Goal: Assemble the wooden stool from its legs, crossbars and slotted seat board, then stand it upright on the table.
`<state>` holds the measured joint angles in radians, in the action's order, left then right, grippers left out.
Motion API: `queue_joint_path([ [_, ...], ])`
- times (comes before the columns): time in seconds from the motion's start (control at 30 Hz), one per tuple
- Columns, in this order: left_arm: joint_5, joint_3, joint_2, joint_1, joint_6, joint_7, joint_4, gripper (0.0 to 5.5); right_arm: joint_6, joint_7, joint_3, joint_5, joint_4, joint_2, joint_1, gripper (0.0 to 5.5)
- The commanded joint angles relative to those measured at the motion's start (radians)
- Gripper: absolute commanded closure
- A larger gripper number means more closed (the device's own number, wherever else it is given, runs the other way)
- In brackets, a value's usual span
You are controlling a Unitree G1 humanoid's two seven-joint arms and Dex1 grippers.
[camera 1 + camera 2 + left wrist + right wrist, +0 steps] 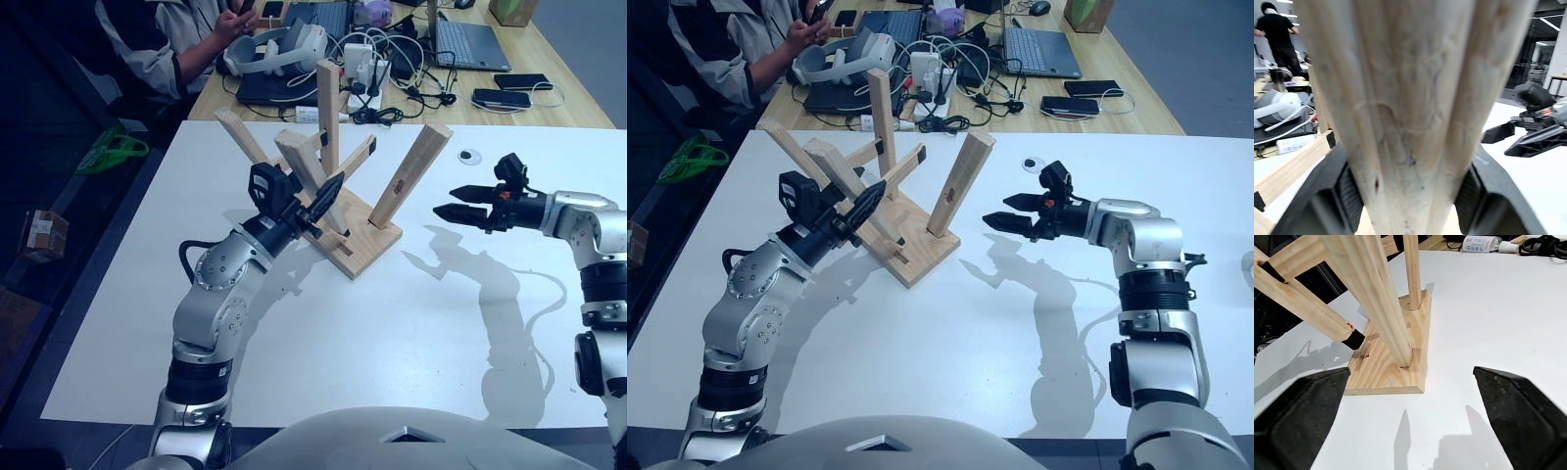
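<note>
The wooden stool lies upside down, its slotted seat board (370, 241) flat on the white table (392, 343) and its legs pointing up. One leg (330, 108) stands nearly upright; another (413, 174) leans right and a third (240, 132) leans left. A crossbar (359, 155) spans between them. My left gripper (321, 201) is shut on a tilted leg (1410, 98), whose wood sits between the black pads (1339, 196). My right gripper (446, 202) hovers open to the right of the stool, above the table, its fingers (1298, 406) wide apart and facing the seat board (1396, 372).
A small round disc (470, 155) lies on the table behind my right gripper. Beyond the table's far edge is a wooden desk with a headset (274, 49), tangled cables (377, 93), a laptop (470, 44) and phones (514, 88).
</note>
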<state>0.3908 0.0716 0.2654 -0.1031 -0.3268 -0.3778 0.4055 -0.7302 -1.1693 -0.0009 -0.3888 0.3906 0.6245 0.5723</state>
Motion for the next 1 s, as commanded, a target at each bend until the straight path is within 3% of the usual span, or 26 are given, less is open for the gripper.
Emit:
queue_joint_path([
  [0.03,-0.049,0.029,-0.037,0.007,0.064,0.009,-0.044,3.45,-0.02,-0.028,-0.008,-0.008,0.031,0.041,0.064,0.78],
  [0.23,-0.108,0.064,-0.042,0.065,0.162,-0.033,-0.107,3.45,-0.023,-0.029,-0.039,-0.013,0.104,0.058,0.144,0.78],
  [0.53,-0.106,0.032,-0.016,0.037,0.134,-0.05,-0.111,3.45,-0.048,-0.025,-0.068,-0.065,0.019,0.033,0.081,0.78],
  [0.83,-0.093,0.011,0.016,0.037,0.085,-0.079,-0.087,3.45,-0.068,-0.073,-0.007,-0.128,-0.485,0.119,-0.264,0.78],
  [1.0,-0.082,0.001,0.044,0.024,0.048,-0.102,-0.08,3.45,0.241,0.125,0.096,0.055,-0.579,-0.018,-0.344,0.78],
])
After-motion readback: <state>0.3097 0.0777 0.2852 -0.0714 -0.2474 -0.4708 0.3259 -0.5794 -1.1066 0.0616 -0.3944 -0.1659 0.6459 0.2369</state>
